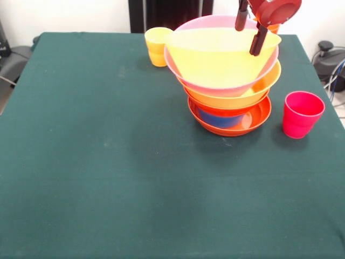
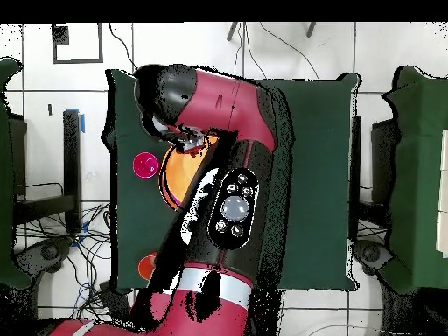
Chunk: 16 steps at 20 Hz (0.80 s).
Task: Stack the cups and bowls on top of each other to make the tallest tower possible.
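The gripper [image 1: 250, 33] hangs over the tower's [image 1: 229, 89] yellow bowl [image 1: 215, 59] — fingers apart, holding nothing.

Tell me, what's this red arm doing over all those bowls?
It is building a tower of nested bowls. The gripper hangs open over the yellow bowl on top, holding nothing. Below that sit a pink bowl, an orange one, and a shallow red-orange bowl with a blue one in it. A yellow cup and a red cup stand on the table, unstacked.
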Tool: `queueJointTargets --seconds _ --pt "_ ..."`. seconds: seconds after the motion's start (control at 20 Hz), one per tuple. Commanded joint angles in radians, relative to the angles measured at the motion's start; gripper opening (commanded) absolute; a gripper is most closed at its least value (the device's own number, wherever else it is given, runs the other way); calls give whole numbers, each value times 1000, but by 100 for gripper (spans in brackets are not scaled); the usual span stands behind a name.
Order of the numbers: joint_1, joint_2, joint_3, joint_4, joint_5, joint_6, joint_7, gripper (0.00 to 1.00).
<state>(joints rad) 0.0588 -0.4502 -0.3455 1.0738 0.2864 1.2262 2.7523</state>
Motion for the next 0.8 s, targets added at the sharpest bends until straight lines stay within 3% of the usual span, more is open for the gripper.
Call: queueJointTargets --seconds 0.05,0.8 --pt "-18 -19 105 -3 -44 -21 -74 100" --pt "-7 -98 102 -31 -32 128 -48 100"
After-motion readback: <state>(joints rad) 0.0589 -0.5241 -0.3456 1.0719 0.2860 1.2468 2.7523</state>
